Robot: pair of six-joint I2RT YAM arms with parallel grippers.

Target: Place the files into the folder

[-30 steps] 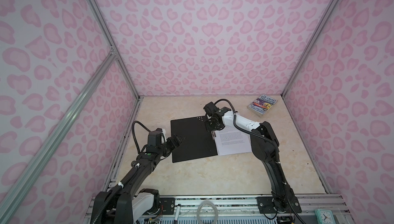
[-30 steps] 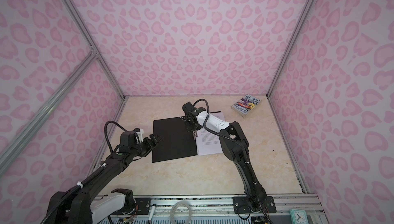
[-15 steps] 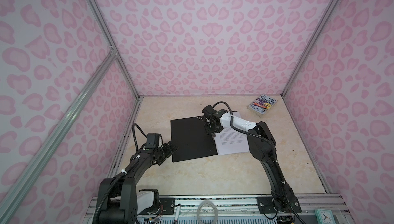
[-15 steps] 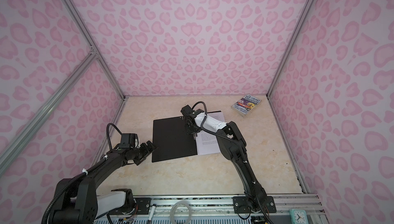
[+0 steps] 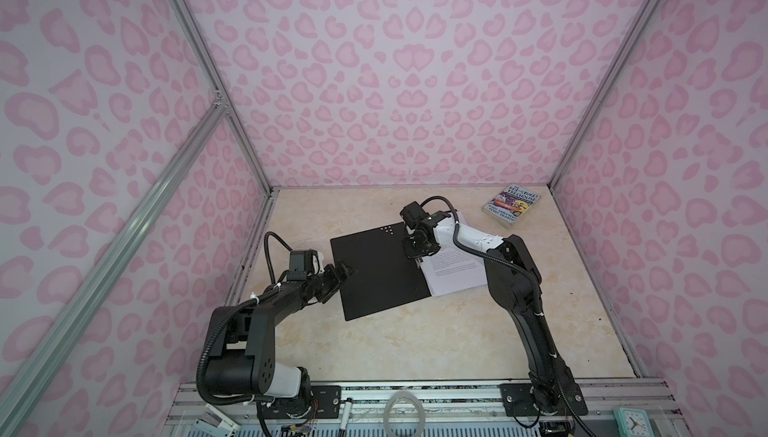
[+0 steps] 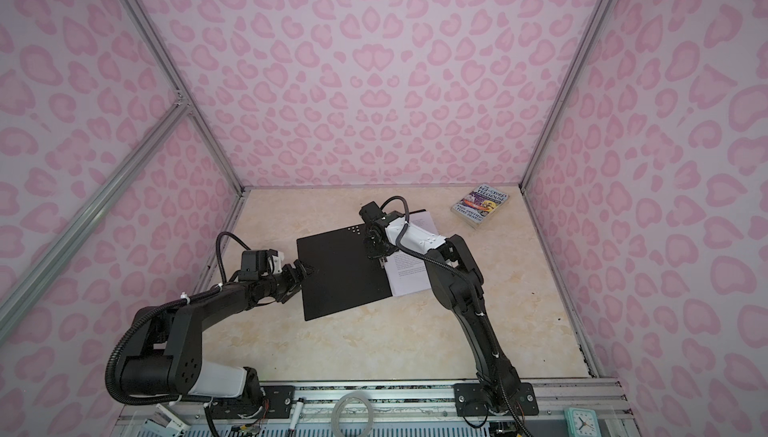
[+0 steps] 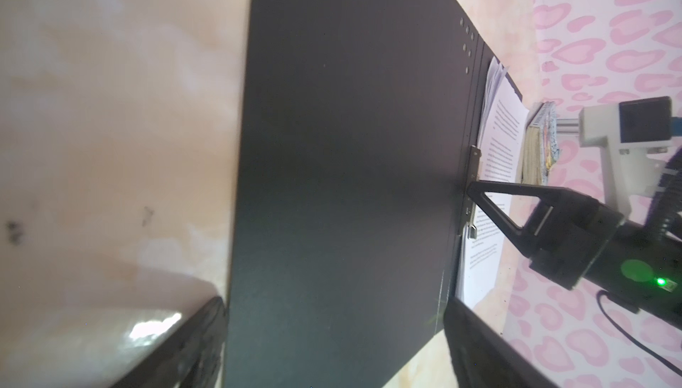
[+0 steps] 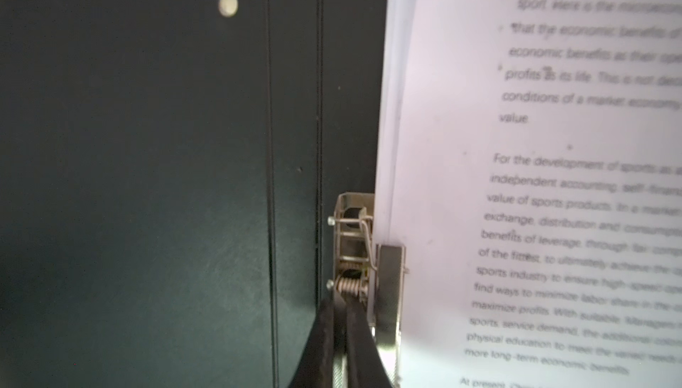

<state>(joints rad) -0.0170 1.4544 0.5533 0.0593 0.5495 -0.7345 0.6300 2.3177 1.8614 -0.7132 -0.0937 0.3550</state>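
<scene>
Black-lined folder (image 5: 374, 277) lies open on the surface (image 5: 415, 343), its light, floppy files (image 5: 453, 275) seemingly best handled at the edge under the stiff metal spine clip (image 8: 354, 253), where the right gripper (image 5: 419, 262) is closed; the left gripper (image 5: 343, 271) gapes empty beside the cover.

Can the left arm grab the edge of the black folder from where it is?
Probably yes. The left arm's fingers are wide open right beside the folder's left edge, and nothing lies between them. The right arm's fingers are at the metal clip, well away.

Right claw (image 8: 341, 303) closed from part-open, at spine clip (image 8: 352, 234).
</scene>
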